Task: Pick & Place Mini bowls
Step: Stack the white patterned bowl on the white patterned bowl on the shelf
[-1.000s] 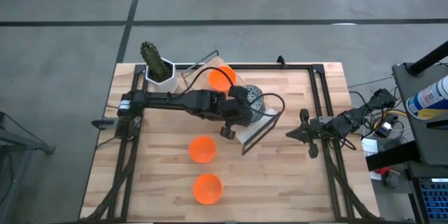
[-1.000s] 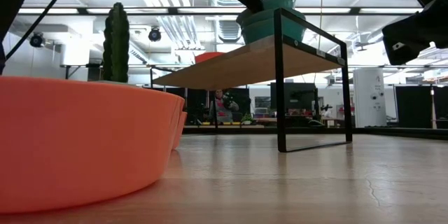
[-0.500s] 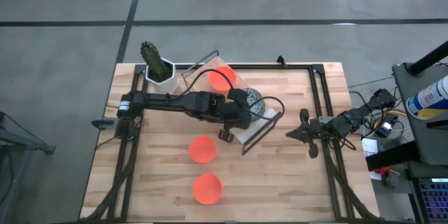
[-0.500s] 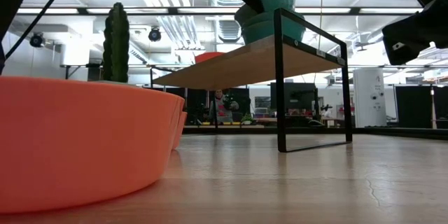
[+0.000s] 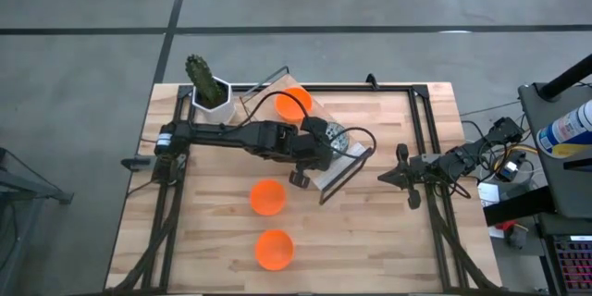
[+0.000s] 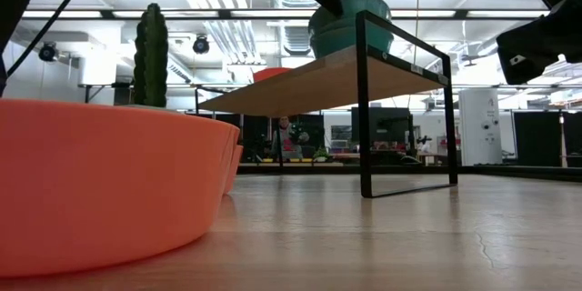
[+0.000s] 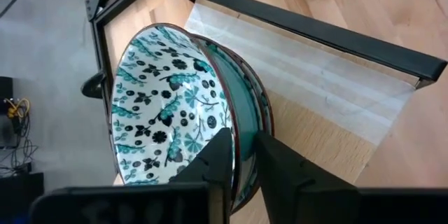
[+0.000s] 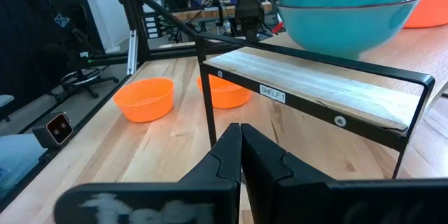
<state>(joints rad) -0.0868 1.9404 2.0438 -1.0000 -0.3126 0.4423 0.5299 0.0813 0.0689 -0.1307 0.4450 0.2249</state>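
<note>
A stack of white, green-patterned mini bowls with teal outsides stands on the wooden top of a low black-framed shelf. It also shows as the teal stack in the low view and as nested bowls in the right wrist view. My left gripper is opening at the top patterned bowl. One orange bowl sits on the shelf's far end. Two orange bowls rest on the table. My right gripper waits shut near the table's right edge. My left gripper's slightly open fingers straddle the rim of the top patterned bowl on its near side, one finger inside the bowl and the other outside. The fingers come from above, slanting down. The bowl sits nested in the stack on the shelf.
A white pot with a green cactus stands at the table's far left corner. Black rails run along the table's sides. A large orange bowl fills the near left of the low view. Bare wood lies right of the shelf.
The top patterned bowl, between my left gripper's fingers, has settled into the stack. The gripper has begun to open at its rim.
</note>
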